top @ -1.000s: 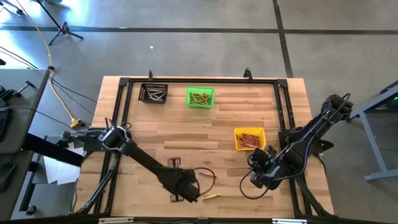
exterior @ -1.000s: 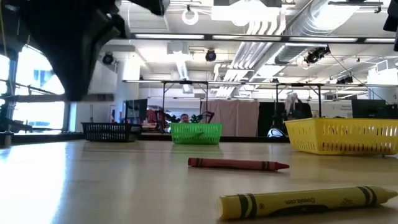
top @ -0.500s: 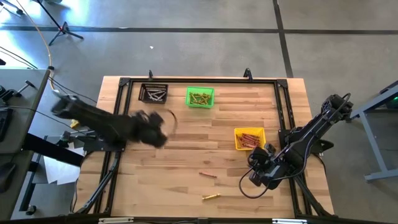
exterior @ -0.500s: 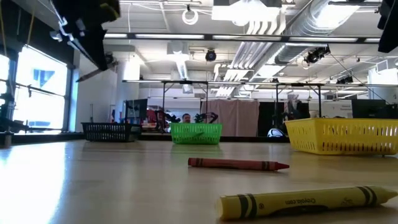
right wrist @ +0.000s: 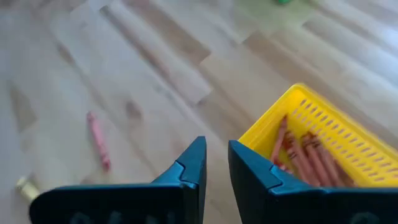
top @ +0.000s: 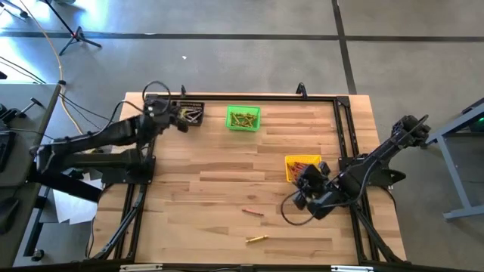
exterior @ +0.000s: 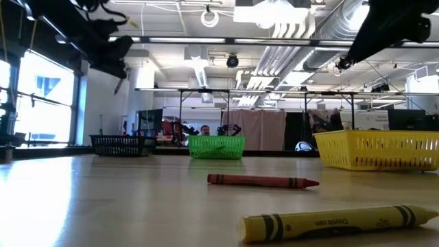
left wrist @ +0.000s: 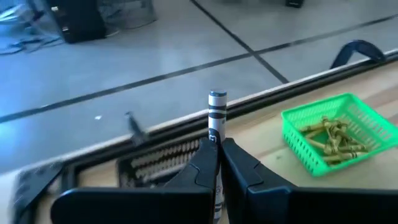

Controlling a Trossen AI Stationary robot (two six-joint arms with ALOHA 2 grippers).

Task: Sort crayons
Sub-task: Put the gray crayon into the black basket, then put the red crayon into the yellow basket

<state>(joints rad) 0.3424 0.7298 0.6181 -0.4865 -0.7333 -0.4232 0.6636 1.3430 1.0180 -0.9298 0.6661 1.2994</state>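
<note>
My left gripper [top: 184,121] is at the table's far left, by the black bin [top: 187,113], and is shut on a grey crayon [left wrist: 217,106]. To the right of the black bin stands the green bin [top: 243,118], which holds yellow-gold crayons. My right gripper [right wrist: 216,152] hangs beside the near left corner of the yellow bin [top: 302,168], which holds reddish crayons. Its fingers stand a little apart with nothing between them. A red crayon [top: 253,212] and a yellow crayon [top: 256,239] lie flat on the table near the front. My left gripper pinches the grey crayon between its two fingers [left wrist: 208,163], which lie along its length. The crayon's banded end [left wrist: 217,113] sticks out past the fingertips, toward the table's far edge. It is lifted clear of the table, above the black bin [left wrist: 161,163].
A black frame [top: 344,128] runs around the wooden table top. The two loose crayons [exterior: 263,181] lie in the open middle of the near half. Behind the table are a grey floor and other work tables.
My left gripper has swung from the near middle of the table, beside the loose crayons, up and back toward the far left, to the black bin, turning as it went. My right gripper has shifted slightly toward the yellow bin. The two loose crayons have not moved.
</note>
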